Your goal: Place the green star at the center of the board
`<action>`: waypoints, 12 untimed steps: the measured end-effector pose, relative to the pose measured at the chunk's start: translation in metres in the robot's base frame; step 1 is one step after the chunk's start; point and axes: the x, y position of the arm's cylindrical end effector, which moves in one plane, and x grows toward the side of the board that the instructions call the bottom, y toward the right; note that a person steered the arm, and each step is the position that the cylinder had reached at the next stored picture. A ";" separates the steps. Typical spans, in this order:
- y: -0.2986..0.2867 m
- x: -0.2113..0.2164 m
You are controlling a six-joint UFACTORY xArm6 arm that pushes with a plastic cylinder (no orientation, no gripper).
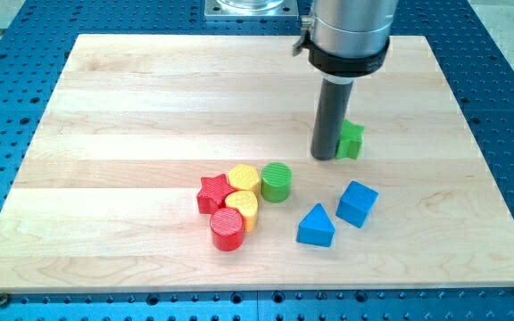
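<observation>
text: none readable — labels: none | numbers: none

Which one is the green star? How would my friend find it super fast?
Start at the wooden board and find the dark rod coming down from the view's top. Right beside my tip, on its right and partly hidden behind the rod, sits the green star. The other green block, a green cylinder, is round and sits lower left, by the red and yellow blocks.
</observation>
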 end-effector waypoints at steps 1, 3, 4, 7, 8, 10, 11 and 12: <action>0.021 0.037; 0.083 0.032; 0.073 -0.028; 0.083 -0.015; 0.079 0.006; -0.037 -0.006; -0.075 -0.030; -0.085 -0.046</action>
